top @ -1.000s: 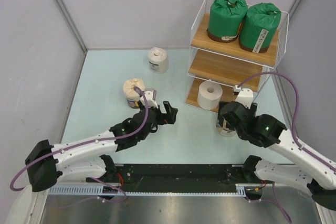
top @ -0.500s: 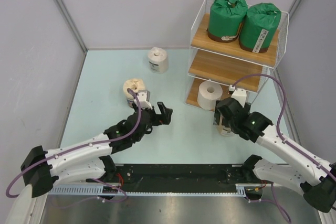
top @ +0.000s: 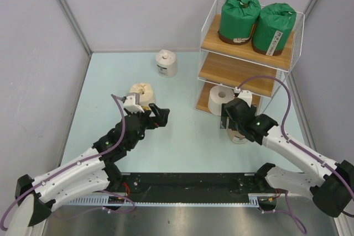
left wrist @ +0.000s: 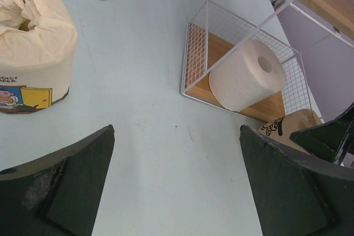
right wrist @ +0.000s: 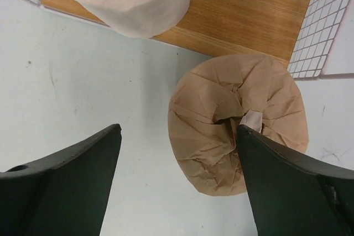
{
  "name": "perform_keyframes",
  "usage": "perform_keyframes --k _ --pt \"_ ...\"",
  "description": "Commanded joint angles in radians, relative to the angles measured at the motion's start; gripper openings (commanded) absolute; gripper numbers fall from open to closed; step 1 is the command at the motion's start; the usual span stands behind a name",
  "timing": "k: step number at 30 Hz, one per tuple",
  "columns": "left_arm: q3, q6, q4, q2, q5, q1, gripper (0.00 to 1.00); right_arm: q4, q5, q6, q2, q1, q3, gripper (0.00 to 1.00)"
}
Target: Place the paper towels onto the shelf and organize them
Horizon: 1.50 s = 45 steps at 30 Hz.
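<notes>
Nearest me, my left tool point(left wrist: 177, 134) hangs wide open and empty over the surface point(top: 188, 136) beside the cream roll point(top: 142, 92). My right tool point(right wrist: 178, 131), likewise spread and gripping nothing, hovers over the upright tan roll point(right wrist: 238, 122) at the foot of the shelf point(top: 238, 73). Beyond, the bare white roll point(top: 221, 100) lies on the bottom board, two green rolls point(top: 239, 19) point(top: 273, 27) stand on top, and the white-wrapped roll point(top: 166, 63) stands far left.

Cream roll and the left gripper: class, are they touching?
Apart. The left wrist view shows a strip of table between the cream roll and the nearer finger of the open left gripper.
</notes>
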<state>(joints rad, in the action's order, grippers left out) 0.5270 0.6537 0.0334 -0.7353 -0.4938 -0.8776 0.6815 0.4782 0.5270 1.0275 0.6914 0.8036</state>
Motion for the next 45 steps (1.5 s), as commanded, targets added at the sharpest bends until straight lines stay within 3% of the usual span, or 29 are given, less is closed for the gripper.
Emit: perform_keyframes --k 1,8,11,17,21,24,35,45 --pt "0.015 -0.012 0.025 0.022 0.020 0.022 1.00 -0.039 0.003 -0.002 0.026 -0.007 -0.020 0.88" --pt "0.001 -0.005 0.029 0.025 0.029 0.028 1.00 -0.069 -0.009 0.001 0.083 -0.006 -0.037 0.83" --pt "-0.001 -0.005 0.036 0.033 0.029 0.032 1.00 -0.073 -0.003 -0.008 0.105 -0.006 -0.038 0.73" --pt "-0.018 0.026 0.040 0.060 0.047 0.055 1.00 -0.071 -0.003 -0.030 0.097 -0.006 -0.041 0.52" --pt "-0.033 0.044 0.026 0.076 0.070 0.080 1.00 -0.069 0.000 -0.050 0.059 -0.004 -0.043 0.24" --pt "-0.041 0.049 0.025 0.071 0.083 0.089 1.00 -0.062 0.013 -0.051 0.037 -0.007 -0.043 0.12" --pt "-0.050 0.060 0.022 0.076 0.093 0.097 1.00 -0.095 0.163 -0.024 -0.098 0.016 -0.046 0.08" --pt "-0.071 0.078 0.007 0.077 0.103 0.097 1.00 -0.293 0.322 -0.033 -0.152 0.020 -0.113 0.10"
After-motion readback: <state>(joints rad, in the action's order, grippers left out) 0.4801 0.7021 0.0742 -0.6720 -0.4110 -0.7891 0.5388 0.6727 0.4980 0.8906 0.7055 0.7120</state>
